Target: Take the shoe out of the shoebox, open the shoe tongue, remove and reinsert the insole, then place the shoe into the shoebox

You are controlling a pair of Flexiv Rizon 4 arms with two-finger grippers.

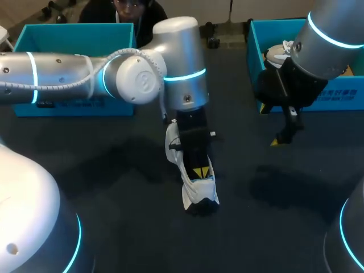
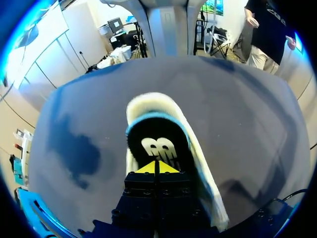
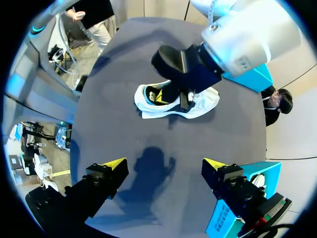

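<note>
A white shoe (image 1: 199, 196) with a black insole (image 2: 158, 144) lies on the dark table in the middle. My left gripper (image 1: 200, 172) comes down at a tilt into the shoe's opening. In the left wrist view it (image 2: 157, 167) is shut, its yellow tips together against the insole; the shoe's white rim (image 2: 148, 101) curves ahead of it. I cannot tell whether it pinches the insole. My right gripper (image 1: 272, 128) hangs open and empty above the table in front of the right blue shoebox (image 1: 341, 96). From it (image 3: 163, 168) the shoe (image 3: 208, 101) lies well ahead.
A second blue shoebox (image 1: 74, 34) stands at the back left. Another light-coloured shoe (image 1: 278, 54) sits in the right box. My left arm's forearm spans the table's left half. Bare dark tabletop (image 1: 273, 205) lies at the front right.
</note>
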